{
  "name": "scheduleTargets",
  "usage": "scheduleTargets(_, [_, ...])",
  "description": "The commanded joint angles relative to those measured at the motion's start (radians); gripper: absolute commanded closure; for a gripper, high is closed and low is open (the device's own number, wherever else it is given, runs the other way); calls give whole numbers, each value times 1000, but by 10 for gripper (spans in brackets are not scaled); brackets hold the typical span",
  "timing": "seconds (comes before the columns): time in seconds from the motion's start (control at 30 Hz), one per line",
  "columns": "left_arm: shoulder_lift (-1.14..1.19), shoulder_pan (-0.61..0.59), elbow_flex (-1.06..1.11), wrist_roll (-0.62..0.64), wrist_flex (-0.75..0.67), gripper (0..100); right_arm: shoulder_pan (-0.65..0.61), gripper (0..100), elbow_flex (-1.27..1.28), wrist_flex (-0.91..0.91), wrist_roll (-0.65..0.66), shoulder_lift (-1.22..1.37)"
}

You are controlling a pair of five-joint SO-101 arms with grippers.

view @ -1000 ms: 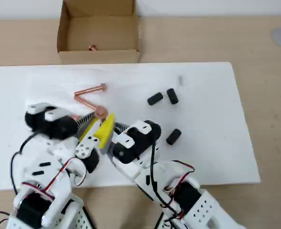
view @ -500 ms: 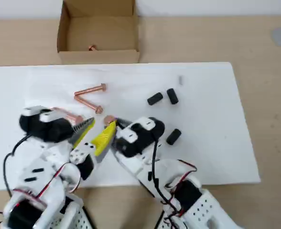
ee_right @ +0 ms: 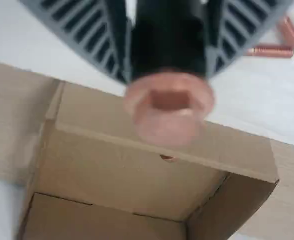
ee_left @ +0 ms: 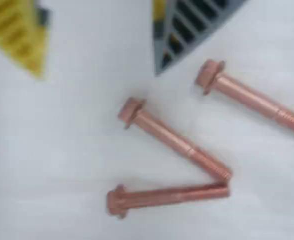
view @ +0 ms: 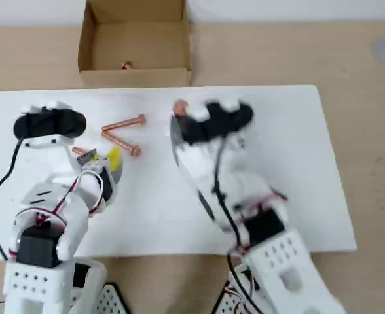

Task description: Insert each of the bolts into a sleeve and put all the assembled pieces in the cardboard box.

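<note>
Right wrist view: the right gripper (ee_right: 168,60) has its fingers clamped on a black sleeve (ee_right: 168,30), with a copper bolt head (ee_right: 169,102) protruding toward the cardboard box (ee_right: 152,150). High view places this assembled piece (view: 179,106) near the far edge of the white sheet (view: 291,163), short of the box, which stands on the desk (view: 363,98) beyond that edge. Left gripper (ee_left: 97,70): fingers apart, empty, over three loose bolts (ee_left: 174,142) toward the sheet's left side. Assessment: the bolt is stiff, smooth metal, probably loose in the sleeve, and may slide out if tipped head-down. Hold on the sleeve body. Loose bolts will likely roll; take them across mid-shank.
</note>
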Motion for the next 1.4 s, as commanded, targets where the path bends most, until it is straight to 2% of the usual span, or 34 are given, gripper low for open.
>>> scheduleTargets(0.0, [8, -20, -54, -34, -8, 954, 21, 989, -295, -23, 8, 249])
scheduleTargets(0.1, [-16, -21, -37, -115, -8, 981, 21, 989, -467, -23, 9, 429])
scheduleTargets(0.23, [-85, -21, 5, -155, -8, 989, 24, 989, -685, -23, 11, 656])
scheduleTargets(0.47, [-263, -21, 118, -282, -6, 991, 102, 989, -1155, -23, 43, 1087])
scheduleTargets(0.6, [-367, -23, 180, -284, -6, 991, 139, 989, -1389, -21, 92, 1308])
scheduleTargets(0.8, [-455, -23, 265, -316, -6, 987, 153, 989, -1667, -21, 94, 1595])
scheduleTargets(1.2, [-467, -23, 273, -325, -6, 987, 199, 989, -2077, -21, 94, 2089])
scheduleTargets(1.37, [-467, -23, 275, -325, -6, 987, 222, 989, -2196, 52, 94, 2206])
